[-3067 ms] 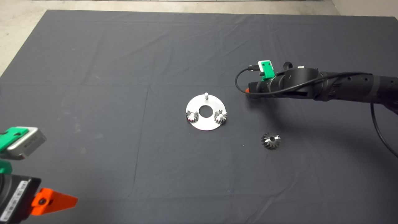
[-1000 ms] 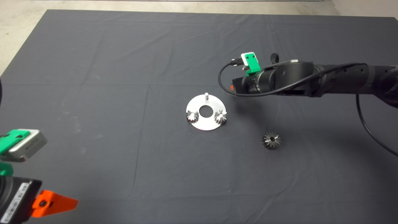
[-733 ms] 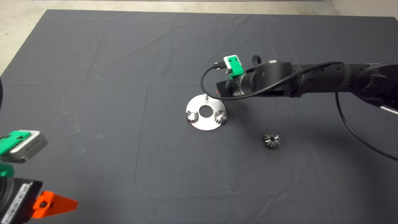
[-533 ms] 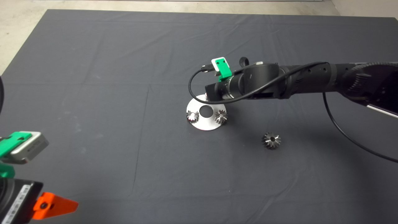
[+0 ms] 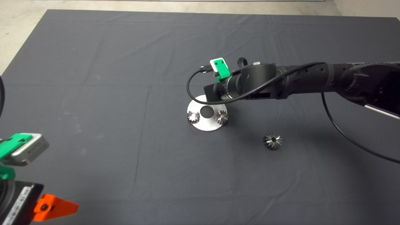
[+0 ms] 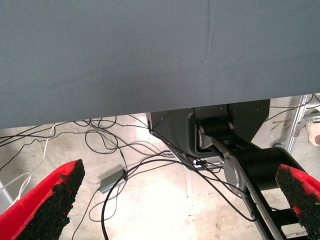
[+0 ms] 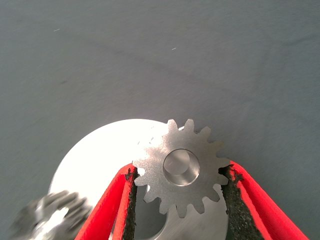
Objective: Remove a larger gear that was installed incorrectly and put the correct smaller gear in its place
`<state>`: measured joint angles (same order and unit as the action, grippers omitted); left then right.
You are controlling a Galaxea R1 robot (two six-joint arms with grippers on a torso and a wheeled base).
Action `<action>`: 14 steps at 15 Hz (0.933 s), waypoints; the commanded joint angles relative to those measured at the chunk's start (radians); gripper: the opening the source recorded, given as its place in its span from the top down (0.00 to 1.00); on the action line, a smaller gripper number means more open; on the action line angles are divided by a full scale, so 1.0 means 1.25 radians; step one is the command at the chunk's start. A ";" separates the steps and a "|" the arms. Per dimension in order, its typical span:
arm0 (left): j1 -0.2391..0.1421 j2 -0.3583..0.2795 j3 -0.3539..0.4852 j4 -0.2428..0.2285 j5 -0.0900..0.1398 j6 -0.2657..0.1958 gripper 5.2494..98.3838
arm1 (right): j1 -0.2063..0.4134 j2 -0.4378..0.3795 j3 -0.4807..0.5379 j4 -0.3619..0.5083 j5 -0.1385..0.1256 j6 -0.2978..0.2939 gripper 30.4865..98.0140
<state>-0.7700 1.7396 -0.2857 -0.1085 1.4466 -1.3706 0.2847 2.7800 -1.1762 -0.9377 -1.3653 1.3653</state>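
In the right wrist view my right gripper (image 7: 181,172) is shut on the smaller gear (image 7: 160,155), one pad against its teeth on each side. The gear lies flat over the far edge of the round silver plate (image 7: 95,160), and a peg's top shows through its centre hole. In the head view the right arm (image 5: 250,86) covers that part of the plate (image 5: 206,125). The larger gear (image 5: 272,141) lies loose on the mat, right of the plate and nearer the front. My left gripper (image 6: 181,170) is parked at the front left corner, open and holding nothing.
Two small bright gears (image 5: 193,117) (image 5: 221,117) sit on pegs at the plate's front left and front right; one shows blurred in the right wrist view (image 7: 50,215). The plate has a centre hole (image 5: 206,111). Cables and a machine base on the floor fill the lower part of the left wrist view.
My right arm has swung left from the mat beside the plate to over the plate's far peg, which it now hides in the head view. Plate, larger gear and left arm have stayed put.
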 commanded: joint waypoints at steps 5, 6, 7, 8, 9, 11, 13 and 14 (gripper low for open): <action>-0.001 -0.001 0.009 -0.009 0.002 0.002 0.00 | 0.008 0.046 -0.077 0.004 0.006 -0.006 0.85; -0.001 -0.001 0.009 -0.009 0.002 0.002 0.00 | 0.007 0.048 -0.079 0.004 0.007 -0.005 0.85; -0.001 -0.001 0.009 -0.009 0.002 0.002 0.00 | 0.007 0.053 -0.080 0.004 0.007 -0.005 0.85; -0.001 -0.001 0.009 -0.009 0.002 0.002 0.00 | 0.005 0.054 -0.080 0.004 0.006 -0.005 0.85; -0.001 -0.001 0.009 -0.009 0.002 0.002 0.00 | 0.004 0.056 -0.080 0.004 0.006 -0.005 0.85; -0.001 -0.001 0.009 -0.009 0.002 0.002 0.00 | 0.001 0.055 -0.080 0.004 0.006 -0.006 0.85; -0.001 -0.001 0.009 -0.009 0.002 0.003 0.00 | 0.002 0.056 -0.074 0.008 0.004 -0.005 0.85; -0.001 -0.001 0.009 -0.009 0.002 0.003 0.00 | 0.002 0.056 -0.071 0.015 0.004 -0.005 0.85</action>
<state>-0.7700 1.7396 -0.2857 -0.1085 1.4466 -1.3704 0.2709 2.8428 -1.2800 -0.9377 -1.3624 1.3596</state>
